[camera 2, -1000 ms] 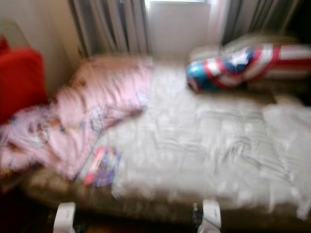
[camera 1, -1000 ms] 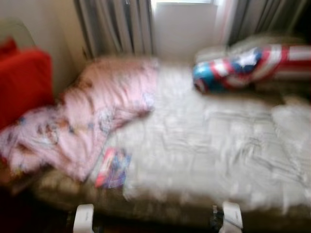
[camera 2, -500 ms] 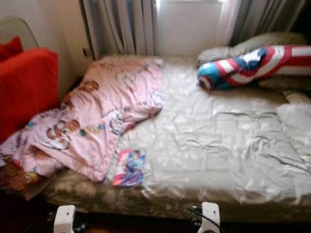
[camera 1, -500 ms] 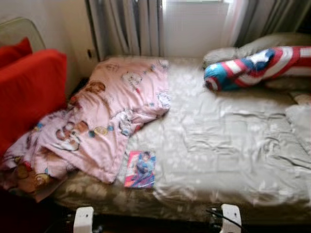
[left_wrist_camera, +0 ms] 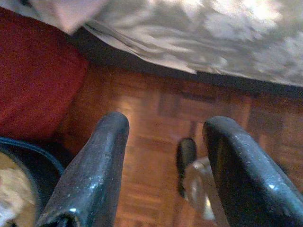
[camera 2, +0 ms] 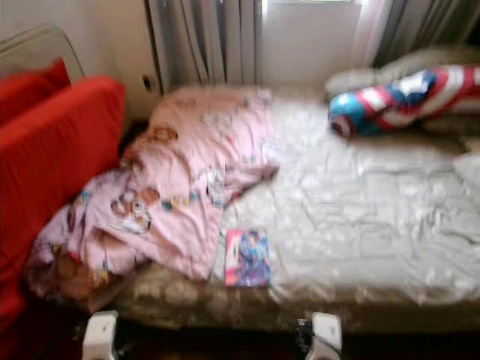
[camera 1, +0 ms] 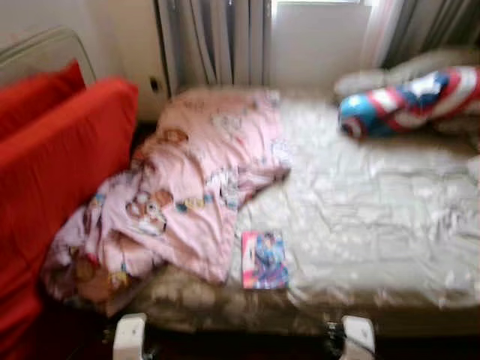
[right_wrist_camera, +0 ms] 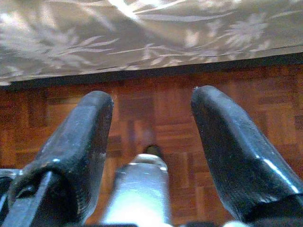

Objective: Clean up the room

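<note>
Arms hang low by my sides, I see the left tool (left_wrist_camera: 163, 165) and the right tool (right_wrist_camera: 151, 156) both open and empty above the parquet floor (right_wrist_camera: 142, 118), while the book (camera 1: 264, 259) lies near the bed (camera 1: 375, 217) front edge, beside the pink blanket (camera 1: 202, 187).

The left end effector (left_wrist_camera: 163, 175) has two long black fingers (left_wrist_camera: 90, 179), rounded, glossy and faintly speckled. The right end effector (right_wrist_camera: 151, 156) looks alike, with a silver cylindrical part between its fingers (right_wrist_camera: 236, 156). Two white rounded blocks (camera 1: 129, 337) show at the body's front.
</note>
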{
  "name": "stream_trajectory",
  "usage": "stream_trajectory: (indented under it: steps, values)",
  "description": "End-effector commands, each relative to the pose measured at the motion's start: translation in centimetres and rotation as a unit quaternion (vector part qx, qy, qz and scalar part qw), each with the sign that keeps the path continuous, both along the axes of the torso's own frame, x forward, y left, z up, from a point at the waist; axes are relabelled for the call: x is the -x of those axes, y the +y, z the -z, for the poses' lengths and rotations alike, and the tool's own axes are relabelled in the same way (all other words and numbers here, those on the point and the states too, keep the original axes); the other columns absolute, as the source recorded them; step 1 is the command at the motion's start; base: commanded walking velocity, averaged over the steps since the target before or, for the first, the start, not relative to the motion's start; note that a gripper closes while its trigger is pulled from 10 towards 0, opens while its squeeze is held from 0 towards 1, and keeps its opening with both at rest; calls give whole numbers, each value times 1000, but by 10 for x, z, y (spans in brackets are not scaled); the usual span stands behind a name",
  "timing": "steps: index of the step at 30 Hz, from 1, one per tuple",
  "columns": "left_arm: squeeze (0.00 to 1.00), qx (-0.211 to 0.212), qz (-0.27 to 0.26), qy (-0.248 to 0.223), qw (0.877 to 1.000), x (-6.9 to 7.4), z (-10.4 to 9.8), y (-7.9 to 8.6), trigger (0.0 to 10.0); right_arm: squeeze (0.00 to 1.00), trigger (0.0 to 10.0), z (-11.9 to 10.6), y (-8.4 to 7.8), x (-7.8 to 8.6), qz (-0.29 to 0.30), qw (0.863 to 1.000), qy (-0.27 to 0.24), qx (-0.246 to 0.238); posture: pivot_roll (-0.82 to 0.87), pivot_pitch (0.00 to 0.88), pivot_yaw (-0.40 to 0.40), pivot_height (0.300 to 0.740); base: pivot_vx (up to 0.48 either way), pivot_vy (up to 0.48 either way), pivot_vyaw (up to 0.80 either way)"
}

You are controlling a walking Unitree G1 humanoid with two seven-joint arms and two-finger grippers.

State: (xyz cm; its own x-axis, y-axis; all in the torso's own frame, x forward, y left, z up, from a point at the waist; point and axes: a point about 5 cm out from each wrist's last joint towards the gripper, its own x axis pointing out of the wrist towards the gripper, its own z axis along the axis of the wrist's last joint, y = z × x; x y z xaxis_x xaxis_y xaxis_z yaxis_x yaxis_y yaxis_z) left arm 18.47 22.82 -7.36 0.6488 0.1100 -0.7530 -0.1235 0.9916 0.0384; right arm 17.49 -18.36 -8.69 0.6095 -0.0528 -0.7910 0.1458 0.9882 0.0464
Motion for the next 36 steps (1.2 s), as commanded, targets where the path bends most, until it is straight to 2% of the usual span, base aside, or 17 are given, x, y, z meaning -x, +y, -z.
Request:
stream_trajectory:
  steps: [1,25,30,36]
  values:
    - [0,1,12,2,1000,-1,1,-6,10000,0,10000,1,-9,4,6,1000,4,11,-23,0,20,740,0,0,0]
    - [0,13,9,-5,1000,-2,1,-9,10000,0,10000,0,-7,3,6,1000,1,8,-17,0,18,740,0,0,0]
    - [0,15,9,-6,1000,-3,1,-9,10000,0,10000,0,-6,2,-9,1000,-1,14,-17,0,20,740,0,0,0]
    - [0,17,9,-7,1000,-3,0,-9,10000,0,10000,-1,-4,-1,-7,1000,-10,7,-15,0,21,740,0,0,570]
